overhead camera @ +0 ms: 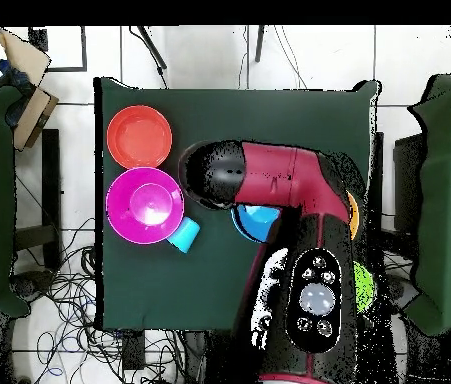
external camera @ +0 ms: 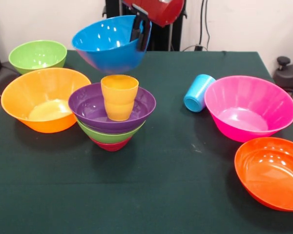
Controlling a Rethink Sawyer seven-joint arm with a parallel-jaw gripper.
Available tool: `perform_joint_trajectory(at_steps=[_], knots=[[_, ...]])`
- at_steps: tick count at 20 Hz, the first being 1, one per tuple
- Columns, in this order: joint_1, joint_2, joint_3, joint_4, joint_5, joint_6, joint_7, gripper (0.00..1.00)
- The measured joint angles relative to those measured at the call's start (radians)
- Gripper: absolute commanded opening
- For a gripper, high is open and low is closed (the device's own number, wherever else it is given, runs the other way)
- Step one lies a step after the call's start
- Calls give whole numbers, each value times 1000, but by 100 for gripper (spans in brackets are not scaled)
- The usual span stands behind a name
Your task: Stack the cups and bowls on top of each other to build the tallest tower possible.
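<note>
A blue bowl [external camera: 107,45] hangs tilted in the air behind and above the tower, with my gripper [external camera: 140,28] shut on its right rim, one finger inside and one outside. The tower [external camera: 112,117] stands left of centre: a small crimson bowl [external camera: 111,145] at the bottom, then a green bowl [external camera: 109,134], a purple bowl [external camera: 93,108], and a yellow-orange cup [external camera: 119,97] upright in the purple one. A light blue cup [external camera: 198,92] lies on its side beside the pink bowl [external camera: 249,108]. In the overhead view the arm hides the tower and gripper; part of the blue bowl [overhead camera: 259,220] shows.
A large orange bowl [external camera: 44,100] sits left of the tower, touching it, and a second green bowl [external camera: 37,54] stands at the far left corner. A red-orange bowl [external camera: 271,171] rests at the near right, close to the table's [external camera: 176,165] edge.
</note>
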Motion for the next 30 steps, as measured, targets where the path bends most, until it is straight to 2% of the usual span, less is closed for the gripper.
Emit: perform_joint_trajectory(at_steps=[14,21,30], knots=[[54,93,-87,-53,0,0,0,0],[84,120,-126,-68,0,0,0,0],[98,125,-140,-79,0,0,0,0]])
